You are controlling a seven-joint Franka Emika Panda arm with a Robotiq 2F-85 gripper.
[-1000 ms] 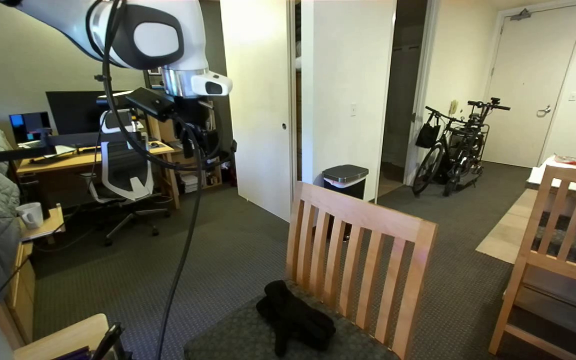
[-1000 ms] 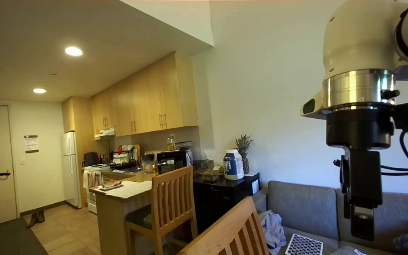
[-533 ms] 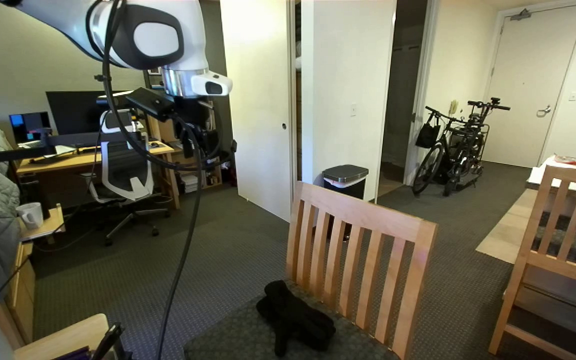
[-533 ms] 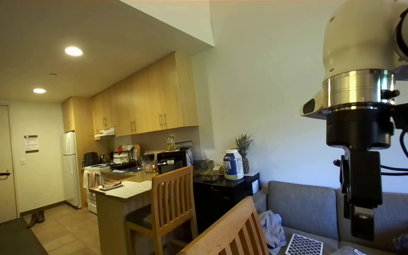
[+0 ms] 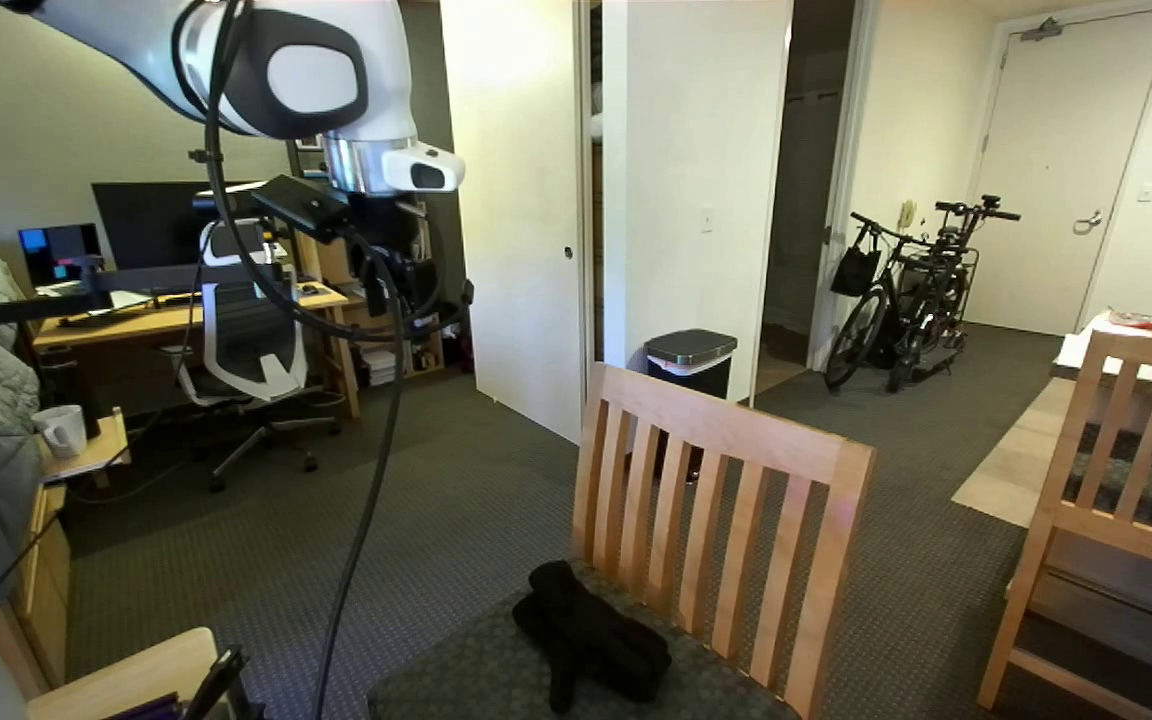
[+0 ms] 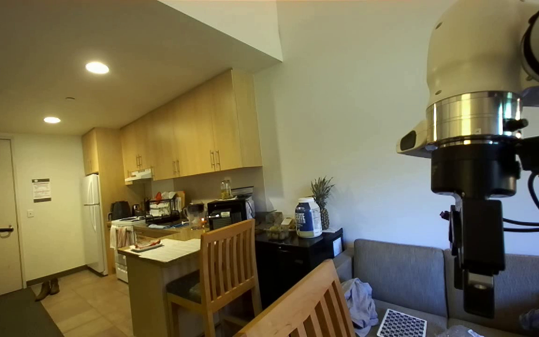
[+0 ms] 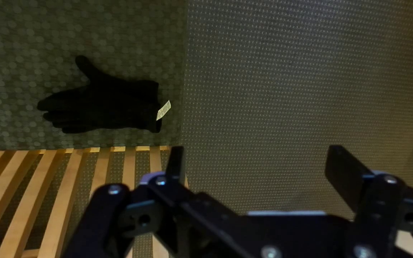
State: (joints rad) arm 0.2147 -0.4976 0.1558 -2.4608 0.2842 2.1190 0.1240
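Observation:
My gripper (image 7: 256,154) is open in the wrist view, its two black fingers wide apart with nothing between them. It hangs pointing down in an exterior view (image 6: 477,290), high above the floor. A black glove (image 7: 102,104) with a small white tag at its cuff lies flat on the patterned dark chair seat (image 7: 138,25). The glove also shows on the seat in an exterior view (image 5: 591,640). The glove is the nearest loose thing, but the gripper is well above it and apart from it, off to the side over the carpet (image 7: 264,89).
The wooden slatted chair back (image 5: 726,425) stands beside the glove. A black cable (image 5: 376,480) hangs from the arm. A bed with a small mug shelf (image 5: 101,450), a desk chair (image 5: 246,330), a trash bin (image 5: 691,350) and a grey sofa (image 6: 400,271) stand around.

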